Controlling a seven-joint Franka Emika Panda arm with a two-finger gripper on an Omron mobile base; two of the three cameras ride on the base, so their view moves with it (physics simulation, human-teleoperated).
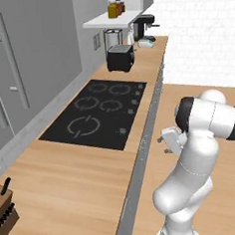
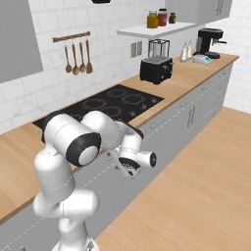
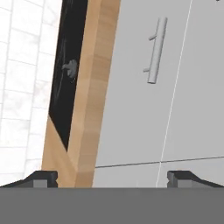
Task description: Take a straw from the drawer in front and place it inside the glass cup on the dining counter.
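Gripper (image 3: 112,177) spread wide, both dark tips apart at the bottom of the hand view, nothing between them. It faces the grey cabinet fronts under the wood worktop (image 1: 70,193); one bar handle (image 3: 156,50) sits up and to the right of the tips, well apart from them. Edge of the black cooktop (image 1: 96,112) runs along the worktop's top.

Right base view puts the hand (image 2: 131,164) low, just off the cabinet face below the worktop edge. Drawer fronts there all appear closed; cannot tell which one holds the straw. Glass cup and dining counter lie outside these views.

Judgement: task barely begun, drawer to be opened first, so the bar handle is the first thing to grasp.

Handling, judged from the task alone: a straw should be very light, thin, a bit slippery, easily crushed or flicked away. Best taken across the straight shaft near mid-length with a gentle close, away from any bent end
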